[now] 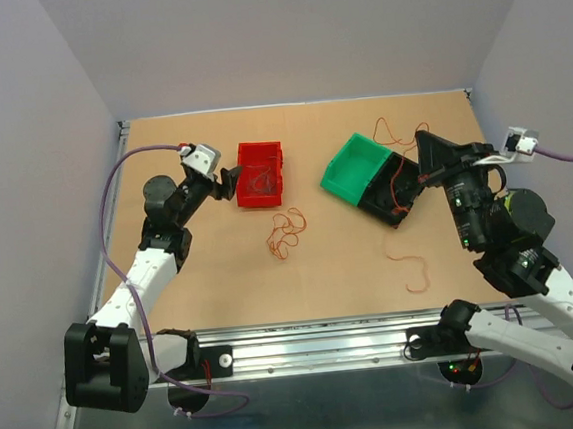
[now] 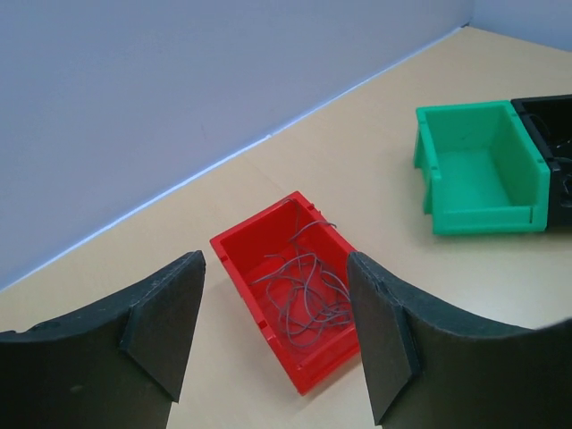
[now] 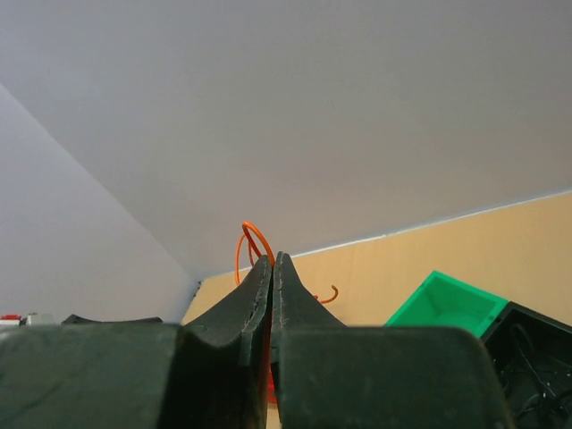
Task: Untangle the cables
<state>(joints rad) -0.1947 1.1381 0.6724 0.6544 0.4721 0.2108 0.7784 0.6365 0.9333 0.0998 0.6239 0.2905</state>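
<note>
A loose bunch of thin orange-red cables [image 1: 286, 233] lies on the table in front of the red bin [image 1: 242, 178]. A single curled cable [image 1: 413, 268] lies further right. Thin greyish cables [image 2: 306, 290] are heaped inside the red bin [image 2: 239, 268]. My left gripper [image 1: 227, 183] hovers at that bin's left side, open, with nothing between its fingers [image 2: 165, 326]. My right gripper [image 1: 419, 139] is raised above the black bin [image 1: 383, 204] and is shut on an orange cable [image 3: 246, 236]. This cable loops above the fingertips and hangs down [image 1: 398, 187] toward the black bin.
A green bin [image 1: 355, 167] stands upright beside the black bin at centre right, empty in the left wrist view [image 2: 474, 170]. Walls close the table on the left, back and right. A metal rail [image 1: 317, 334] runs along the near edge.
</note>
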